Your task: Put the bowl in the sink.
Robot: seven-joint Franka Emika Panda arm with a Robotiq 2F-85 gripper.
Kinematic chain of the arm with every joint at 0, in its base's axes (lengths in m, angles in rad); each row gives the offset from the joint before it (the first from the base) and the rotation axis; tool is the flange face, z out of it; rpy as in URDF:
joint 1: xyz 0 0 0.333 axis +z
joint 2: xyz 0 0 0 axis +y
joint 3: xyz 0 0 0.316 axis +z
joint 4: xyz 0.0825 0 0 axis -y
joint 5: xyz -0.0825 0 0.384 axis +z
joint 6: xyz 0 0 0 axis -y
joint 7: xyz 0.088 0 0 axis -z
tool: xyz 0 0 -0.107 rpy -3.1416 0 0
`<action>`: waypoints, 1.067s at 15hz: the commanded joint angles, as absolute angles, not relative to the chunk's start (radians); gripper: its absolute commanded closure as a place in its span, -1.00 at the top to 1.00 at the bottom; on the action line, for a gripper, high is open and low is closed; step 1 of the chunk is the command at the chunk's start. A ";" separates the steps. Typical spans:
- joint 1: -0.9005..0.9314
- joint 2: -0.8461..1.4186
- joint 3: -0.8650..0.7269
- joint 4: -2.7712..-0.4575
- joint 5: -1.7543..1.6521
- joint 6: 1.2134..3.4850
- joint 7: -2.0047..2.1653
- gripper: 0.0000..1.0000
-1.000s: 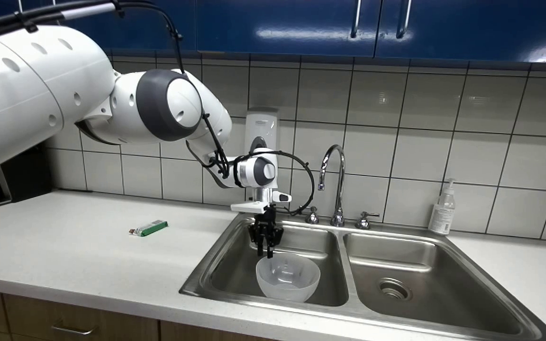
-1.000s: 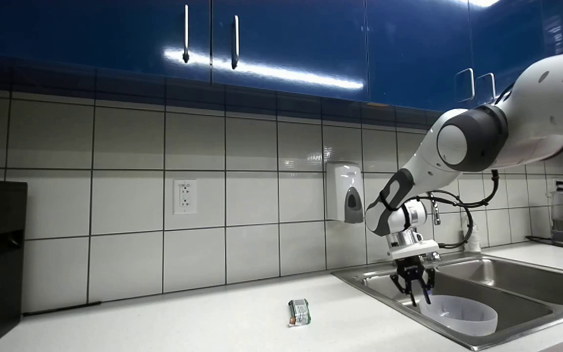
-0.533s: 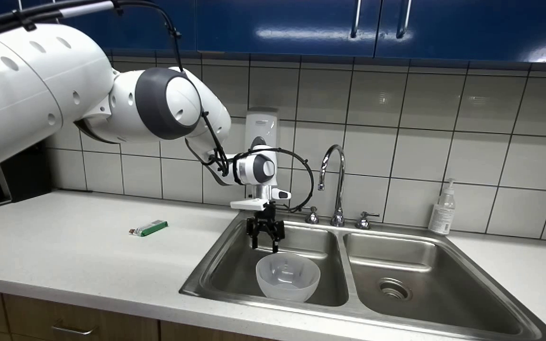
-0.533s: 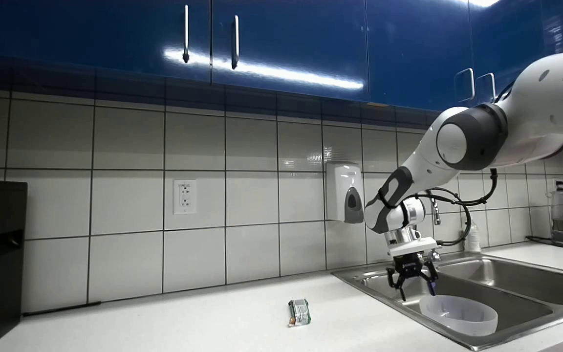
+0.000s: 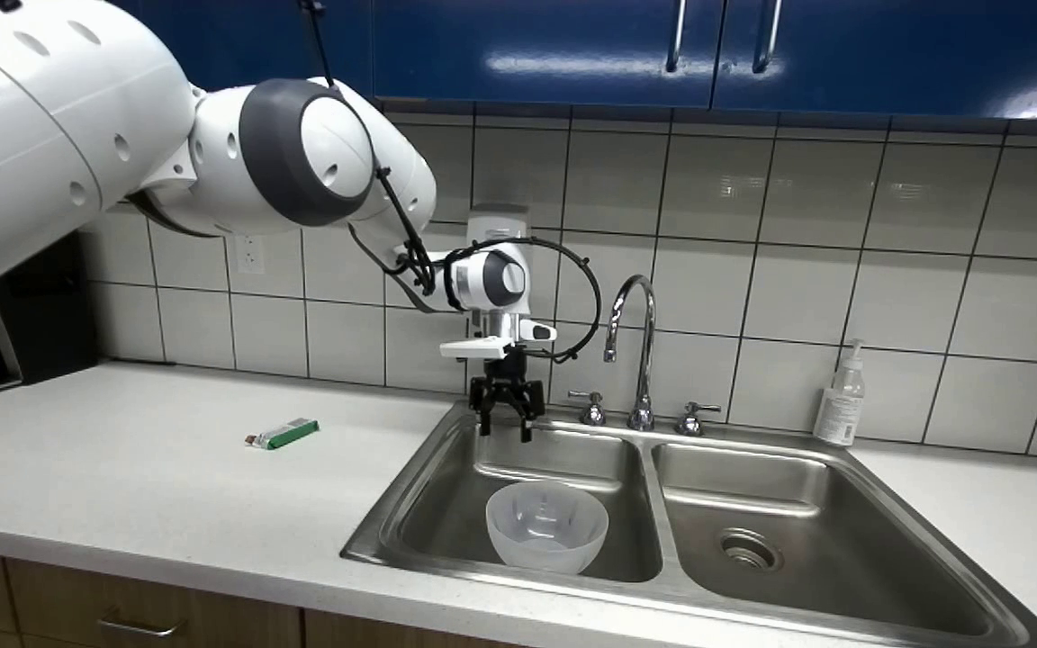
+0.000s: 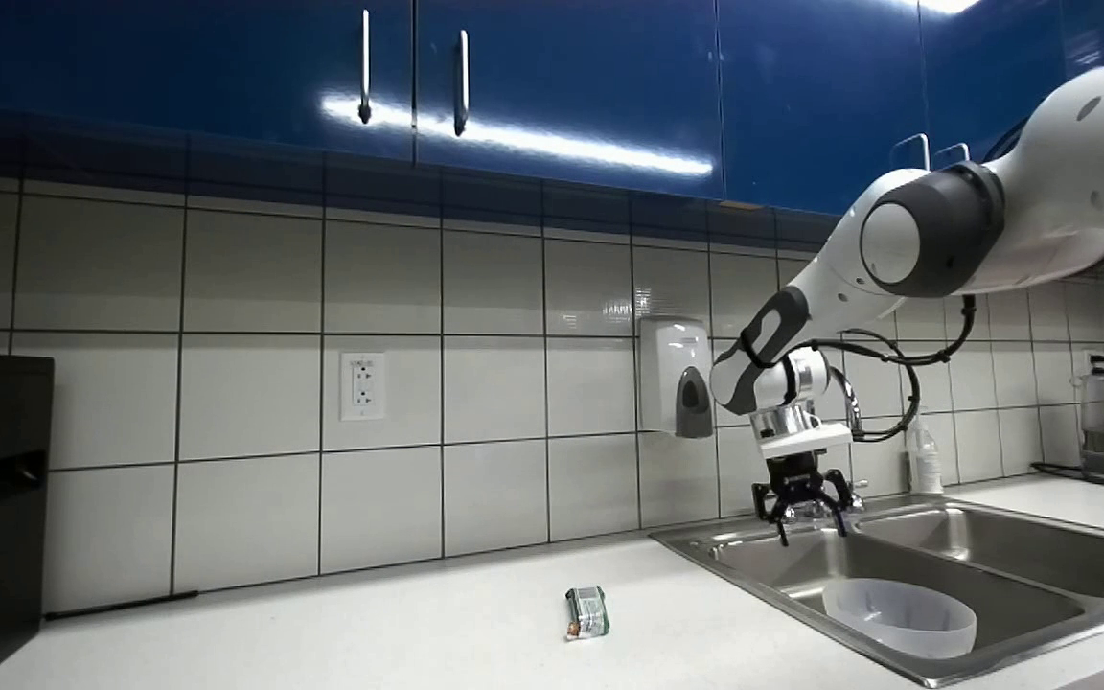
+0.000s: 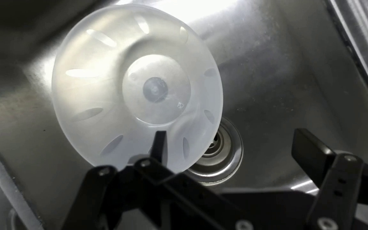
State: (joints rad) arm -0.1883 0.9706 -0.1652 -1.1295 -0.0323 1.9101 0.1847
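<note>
A translucent white bowl (image 5: 547, 533) rests upright inside a basin of the steel sink (image 5: 655, 504); both exterior views show it there, and an exterior view has the bowl (image 6: 900, 623) low in the basin near the counter's front. My black gripper (image 5: 506, 430) hangs above the same basin, toward the wall, clear of the bowl. Its jaws are spread wide with nothing between them. From the wrist view, the bowl (image 7: 88, 92) lies below and partly behind one finger (image 7: 160, 145), while the sink floor (image 7: 273, 95) shows through the gap between the fingertips.
A chrome faucet (image 5: 646, 351) with two handles rises behind the sink. The second basin (image 5: 807, 562) lies beside it. A green wrapped bar (image 5: 284, 434) is on the counter, a soap bottle (image 5: 841, 405) stands at the back. A wall dispenser (image 6: 675, 379) and blue cabinets (image 5: 545, 45) are higher up.
The gripper's fingers have spread apart, and the gripper has risen away from the bowl. The bowl has stayed in place in the sink.
</note>
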 commanded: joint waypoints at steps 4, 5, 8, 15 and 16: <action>-0.193 0.767 -0.153 -1.337 -0.021 1.952 0.137 1.00; -0.185 0.729 -0.155 -1.387 -0.027 1.977 0.136 1.00; -0.166 0.629 -0.153 -1.518 -0.031 2.032 0.128 1.00; -0.106 0.400 -0.137 -1.837 -0.046 2.115 0.118 1.00; -0.096 0.365 -0.135 -1.888 -0.050 2.127 0.118 1.00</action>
